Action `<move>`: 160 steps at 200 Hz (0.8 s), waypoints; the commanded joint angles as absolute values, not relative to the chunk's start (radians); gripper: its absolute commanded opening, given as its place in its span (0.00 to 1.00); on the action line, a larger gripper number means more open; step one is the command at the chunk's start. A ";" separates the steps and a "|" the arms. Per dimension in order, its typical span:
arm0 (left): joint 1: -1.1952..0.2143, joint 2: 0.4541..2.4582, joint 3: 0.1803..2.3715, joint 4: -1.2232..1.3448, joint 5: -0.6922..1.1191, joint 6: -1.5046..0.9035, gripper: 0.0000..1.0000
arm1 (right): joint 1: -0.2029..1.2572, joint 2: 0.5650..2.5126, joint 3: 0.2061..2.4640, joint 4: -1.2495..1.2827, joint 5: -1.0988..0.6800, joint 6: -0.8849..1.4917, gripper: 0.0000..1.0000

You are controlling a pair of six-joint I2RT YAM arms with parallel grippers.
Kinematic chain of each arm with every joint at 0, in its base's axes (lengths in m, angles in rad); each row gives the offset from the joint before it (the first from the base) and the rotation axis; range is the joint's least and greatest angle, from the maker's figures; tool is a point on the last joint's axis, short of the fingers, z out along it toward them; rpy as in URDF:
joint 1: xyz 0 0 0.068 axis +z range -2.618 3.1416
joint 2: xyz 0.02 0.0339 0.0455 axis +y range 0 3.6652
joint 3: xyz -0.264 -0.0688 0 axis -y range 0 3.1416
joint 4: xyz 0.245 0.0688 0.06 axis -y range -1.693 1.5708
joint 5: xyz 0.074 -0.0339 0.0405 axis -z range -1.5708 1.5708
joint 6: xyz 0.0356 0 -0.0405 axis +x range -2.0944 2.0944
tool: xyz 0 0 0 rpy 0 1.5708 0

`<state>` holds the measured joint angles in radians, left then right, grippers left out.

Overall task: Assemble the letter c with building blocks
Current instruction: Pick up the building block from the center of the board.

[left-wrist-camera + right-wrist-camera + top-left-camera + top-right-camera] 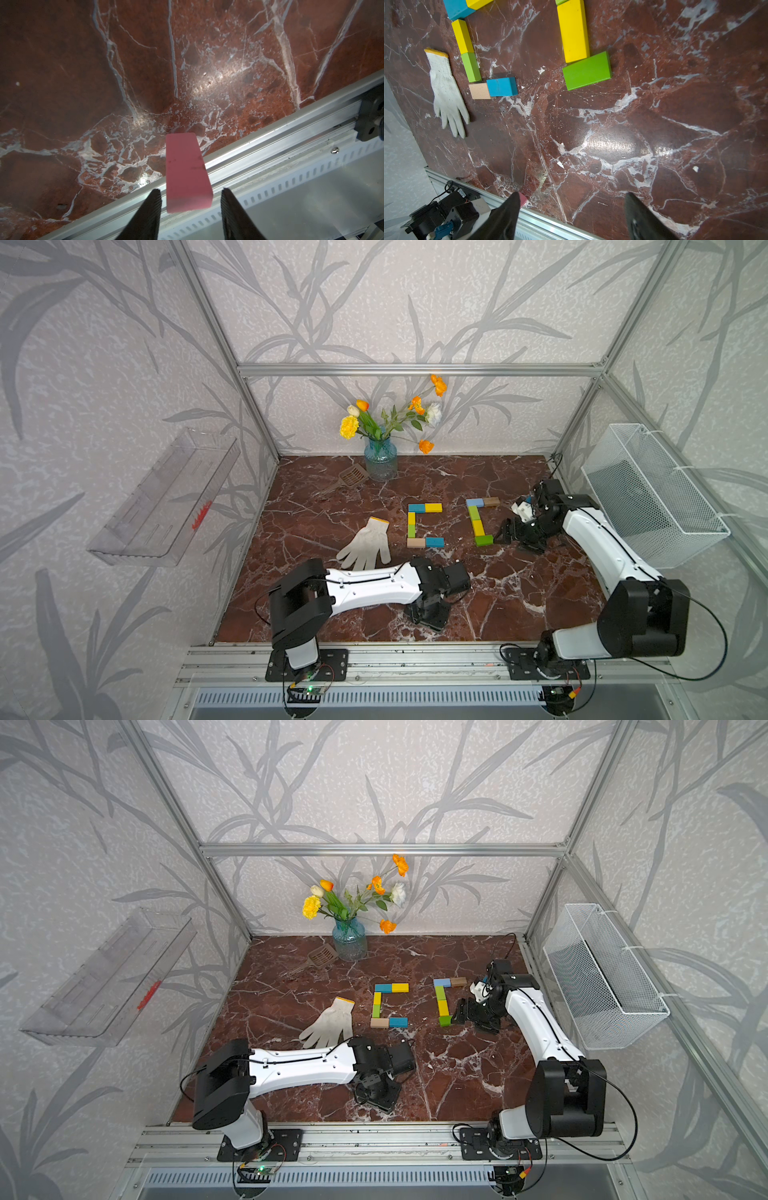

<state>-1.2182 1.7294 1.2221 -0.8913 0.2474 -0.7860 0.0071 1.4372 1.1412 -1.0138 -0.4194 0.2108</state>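
Both end effectors are open: left end effector [190, 192] straddles the pink block [185, 162], right end effector [572, 196] empty.

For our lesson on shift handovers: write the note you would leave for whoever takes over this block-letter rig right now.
Left end effector: open, its fingers either side of the pink block by the front rail, not yet gripping.
Right end effector: open, empty, beside the second C.
Done: first C, six blocks, next to the glove.
To do: the second C has five blocks, and its bottom row holds only the green block. The pink block probably goes next to it.
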 commanded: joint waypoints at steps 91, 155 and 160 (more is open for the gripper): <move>-1.227 1.786 1.276 -0.936 0.204 -0.749 0.35 | -0.029 1.409 1.117 -0.997 -0.443 0.189 0.78; -1.202 1.791 1.344 -0.956 0.144 -0.726 0.30 | -0.031 1.398 1.091 -0.961 -0.499 0.197 0.78; -1.194 1.791 1.354 -0.956 0.142 -0.724 0.30 | -0.031 1.395 1.087 -0.956 -0.510 0.196 0.77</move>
